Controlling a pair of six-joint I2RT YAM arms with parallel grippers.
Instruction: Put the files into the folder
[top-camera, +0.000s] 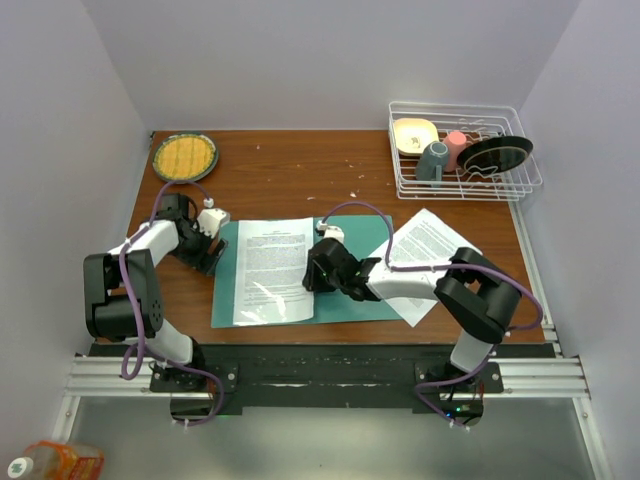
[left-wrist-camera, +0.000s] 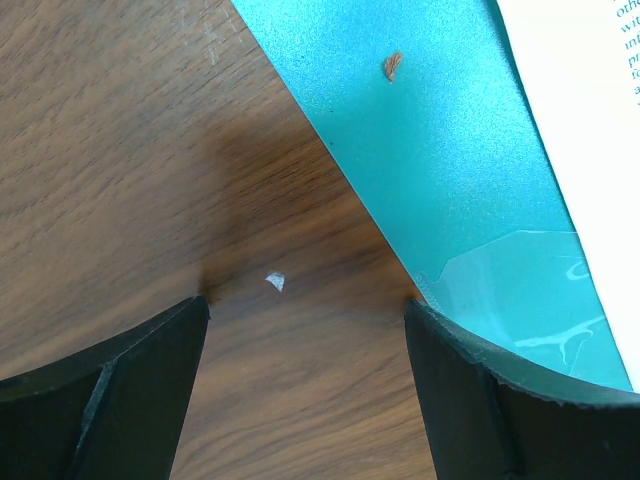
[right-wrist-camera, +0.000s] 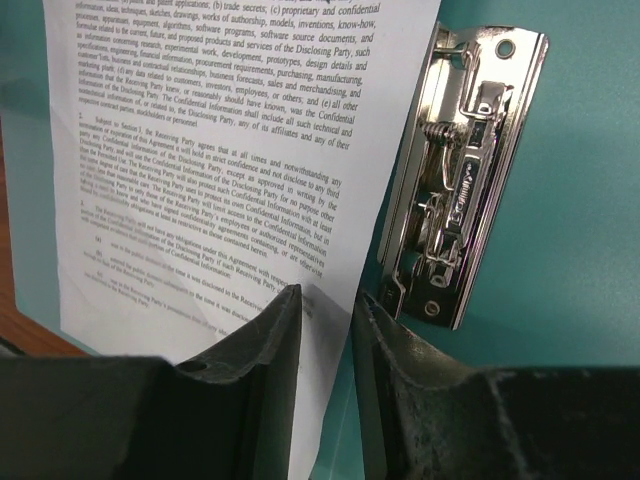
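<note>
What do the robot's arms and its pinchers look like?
The left arm and right arm are chunky white tubes with big black joints. A purple cable loops along each one. The left gripper and right gripper each have two thick, dark fingers.

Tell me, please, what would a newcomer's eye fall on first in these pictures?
The open teal folder in the middle of the table stands out, with a printed sheet lying on it. The right gripper is closing on that sheet's edge beside the shiny metal clip. The left gripper sits open at the folder's left edge, and a second sheet lies to the right.
</note>
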